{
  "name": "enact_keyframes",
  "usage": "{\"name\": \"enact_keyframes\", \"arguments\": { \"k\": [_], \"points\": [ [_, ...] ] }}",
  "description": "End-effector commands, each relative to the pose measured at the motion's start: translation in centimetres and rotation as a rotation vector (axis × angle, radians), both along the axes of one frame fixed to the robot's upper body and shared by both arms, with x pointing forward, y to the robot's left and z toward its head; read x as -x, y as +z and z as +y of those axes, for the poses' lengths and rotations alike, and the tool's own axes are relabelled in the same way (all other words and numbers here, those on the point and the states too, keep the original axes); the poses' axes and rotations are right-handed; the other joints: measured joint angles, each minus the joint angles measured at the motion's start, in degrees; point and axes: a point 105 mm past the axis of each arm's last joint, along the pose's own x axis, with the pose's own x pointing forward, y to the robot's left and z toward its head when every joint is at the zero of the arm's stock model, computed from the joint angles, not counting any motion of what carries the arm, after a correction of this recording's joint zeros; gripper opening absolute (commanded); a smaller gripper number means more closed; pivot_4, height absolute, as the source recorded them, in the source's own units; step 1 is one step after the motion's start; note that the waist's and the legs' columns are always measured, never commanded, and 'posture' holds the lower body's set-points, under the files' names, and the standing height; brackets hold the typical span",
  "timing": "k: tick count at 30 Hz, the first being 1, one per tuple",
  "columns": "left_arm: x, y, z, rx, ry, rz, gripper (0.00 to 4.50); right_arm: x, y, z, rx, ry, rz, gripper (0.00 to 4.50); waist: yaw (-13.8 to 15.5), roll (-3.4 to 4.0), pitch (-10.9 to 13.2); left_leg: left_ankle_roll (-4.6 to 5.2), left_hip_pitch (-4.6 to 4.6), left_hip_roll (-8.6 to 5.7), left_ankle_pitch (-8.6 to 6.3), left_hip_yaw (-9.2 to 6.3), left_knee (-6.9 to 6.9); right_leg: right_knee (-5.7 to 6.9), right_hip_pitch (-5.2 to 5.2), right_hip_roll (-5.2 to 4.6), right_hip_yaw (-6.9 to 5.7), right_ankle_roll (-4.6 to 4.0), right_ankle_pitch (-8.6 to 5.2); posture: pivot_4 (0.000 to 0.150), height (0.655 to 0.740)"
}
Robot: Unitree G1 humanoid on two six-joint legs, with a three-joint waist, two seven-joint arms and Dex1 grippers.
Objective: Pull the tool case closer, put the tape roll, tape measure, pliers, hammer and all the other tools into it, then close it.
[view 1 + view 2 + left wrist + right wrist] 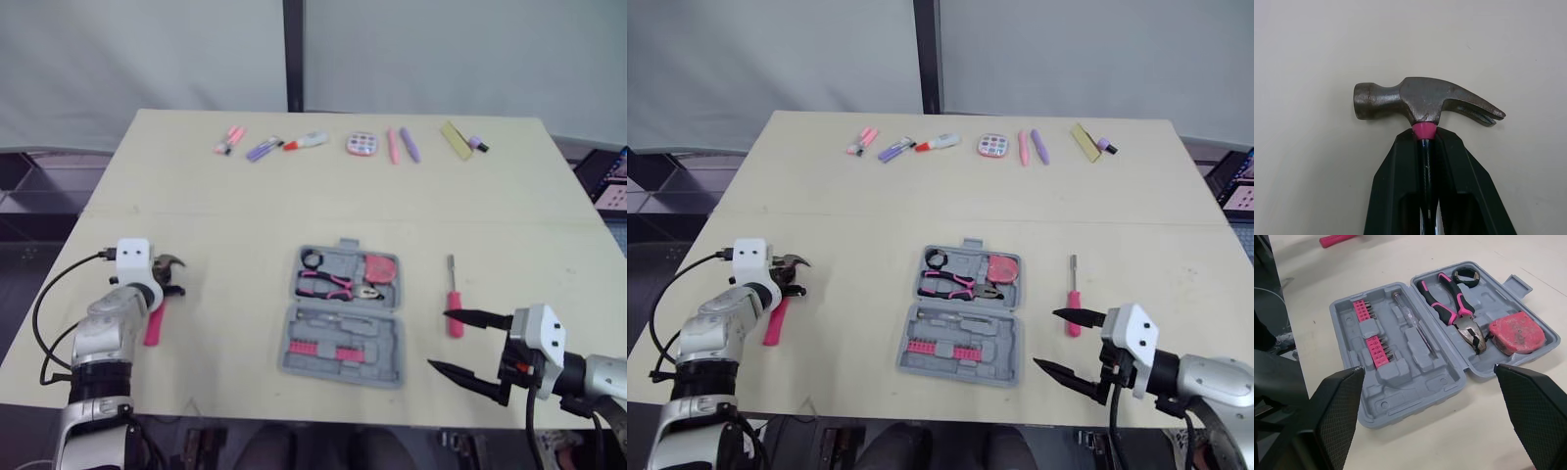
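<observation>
The table is carrying everything, and the open grey case is lying flat at its 6 o'clock, near the front edge, with the hinge running from 9 to 3. The right gripper is hovering at the case's 4 o'clock, its fingers spread wide and grasping nothing. The left gripper is sitting well apart at the case's 9 o'clock, its fingers clenching the hammer on the dark shaft just under the pink collar. The steel head is pointing to 12 and the pink handle is trailing to 6. Whether the hammer is resting on the table or is lifted off it, I cannot tell. The pliers are lying in the case's far half, with their pink handles towards 9. The red screwdriver is lying on the table at the case's 3 o'clock, tip to 12, with the right gripper's far finger crossing its handle. The pink tape measure is sitting in the far half's 2 o'clock corner, just beside the pliers' nose. The black tape roll is sitting in the 10 o'clock corner. Pink bits are lining the near half at 7. A row of small items is lying along the table's 12 o'clock edge.
</observation>
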Motion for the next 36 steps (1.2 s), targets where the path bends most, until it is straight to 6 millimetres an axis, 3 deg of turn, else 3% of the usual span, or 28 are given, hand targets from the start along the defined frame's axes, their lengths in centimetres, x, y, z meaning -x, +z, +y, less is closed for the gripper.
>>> {"name": "enact_keyframes", "arguments": {
  "k": [1,6,15,21,27,36],
  "points": [
    [1.0,0.6,0.4,-0.086,-0.057,0.01,0.06,0.0,0.8,0.0,0.011,0.002,-0.042,4.5,-0.2,-0.01,0.0,0.0,0.0,0.01,0.0,0.0,-0.01,0.0,-0.01,0.0,0.0,0.0,0.0,0.15,0.7134],
    [1.6,3.1,-1.8,-0.156,-0.285,-0.004,0.06,-0.2,0.8,0.1,0.007,0.005,-0.041,4.5,-0.4,-0.03,0.0,-0.01,-0.07,0.01,0.0,-0.04,-0.06,-0.01,-0.07,-0.01,0.02,0.0,0.0,0.15,0.7134],
    [1.1,6.3,-10.4,-0.193,-0.812,-0.022,0.06,-1.2,0.8,0.3,0.005,0.026,-0.058,4.5,0.3,-0.05,0.0,0.0,-0.18,-0.09,-0.01,-0.13,-0.01,-0.05,-0.06,-0.06,0.05,0.0,0.0,0.15,0.7134],
    [1.3,6.9,-14.8,-0.253,-1.041,-0.018,0.06,-1.4,0.9,0.3,0.009,0.033,-0.062,4.5,-0.2,-0.04,0.0,0.0,-0.18,-0.03,-0.01,-0.04,-0.04,-0.06,-0.07,0.03,0.0,0.0,0.0,0.15,0.7134],
    [3.3,6.6,-19.6,-0.297,-1.271,0.017,0.06,-0.6,0.3,0.0,0.046,0.046,-0.041,4.5,-0.2,-0.05,0.0,0.01,-0.19,-0.02,-0.01,-0.02,-0.03,-0.04,-0.07,0.04,0.02,0.0,0.0,0.15,0.7134],
    [4.6,7.2,-26.6,-0.316,-1.454,0.0,0.06,0.0,0.0,-0.1,0.066,0.062,-0.036,4.5,0.4,-0.12,0.1,0.05,-0.26,-0.07,-0.03,-0.02,0.07,-0.06,-0.03,0.07,0.06,0.0,0.0,0.15,0.7134]
  ]
}}
